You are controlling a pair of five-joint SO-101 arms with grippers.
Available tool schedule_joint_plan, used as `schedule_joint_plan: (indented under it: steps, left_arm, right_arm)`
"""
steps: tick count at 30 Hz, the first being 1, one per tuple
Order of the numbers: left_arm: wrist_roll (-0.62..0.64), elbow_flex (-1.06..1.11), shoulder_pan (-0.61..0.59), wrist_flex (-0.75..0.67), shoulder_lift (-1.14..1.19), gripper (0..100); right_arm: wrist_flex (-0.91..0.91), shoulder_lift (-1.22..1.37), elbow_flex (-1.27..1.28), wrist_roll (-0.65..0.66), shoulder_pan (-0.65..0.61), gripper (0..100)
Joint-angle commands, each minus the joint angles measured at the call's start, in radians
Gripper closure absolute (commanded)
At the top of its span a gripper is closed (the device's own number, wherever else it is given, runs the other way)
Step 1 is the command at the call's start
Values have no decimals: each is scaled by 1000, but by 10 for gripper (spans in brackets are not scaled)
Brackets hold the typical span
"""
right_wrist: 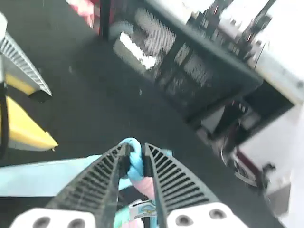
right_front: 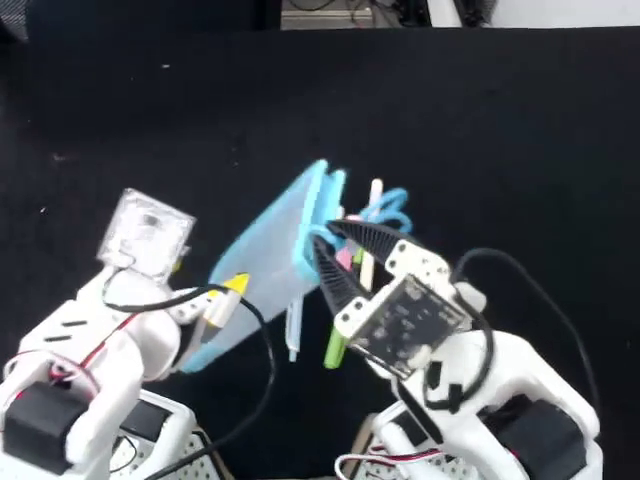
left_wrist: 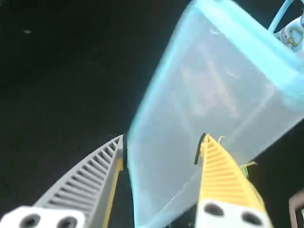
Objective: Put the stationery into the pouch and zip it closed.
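Right tool (right_wrist: 134,151): black ribbed jaws closed on a small light-blue piece at the rim of the translucent light-blue plastic pouch (right_front: 265,250). Whether that piece is the zip pull or a rim cord cannot be told. Left tool (left_wrist: 161,140): one grey jaw and one yellow jaw clamped across the pouch's flat wall, near its lower-left end in the high view. The pouch is held between the two tools at the centre of the high view, tilted, above the black desk (right_front: 480,120). Stationery noted at the pouch's right side, by the mouth: a green marker (right_front: 335,347) at lower centre, a white pen (right_front: 375,190) and a light-blue looped item (right_front: 392,208) just right of centre, and a pink item (right_front: 346,258) between the black jaws. Whether these sit inside the mouth or lie beside it cannot be told. Assessment: the step in hand appears to be work at the mouth, either loading or the start of zipping; the task is judged incomplete, as the mouth is not shut. Recommended: the left tool clamps firmly so the wall is taut, and the right tool draws along the line of the rim, not away from it. First confirm that no pen end crosses the zip track, as a protruding end would likely jam the slider. Risk: the thin wall may slip from the left jaws under pull.
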Motion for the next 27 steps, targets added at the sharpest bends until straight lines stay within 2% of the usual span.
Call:
schedule_joint_plan:
  steps: [1, 11, 19, 27]
  left_arm:
    - [17, -113, -101, 6, 2, 742]
    - [299, -142, -139, -23, -11, 741]
    - [341, -151, -139, -15, -11, 741]
    - [345, -234, -137, 17, -37, 700]
  right_arm:
    - [-54, 58, -85, -34, -28, 988]
    - [-106, 182, -91, -34, -29, 988]
    - [-192, 305, -159, -29, -109, 988]
    - [5, 412, -450, -29, -141, 988]
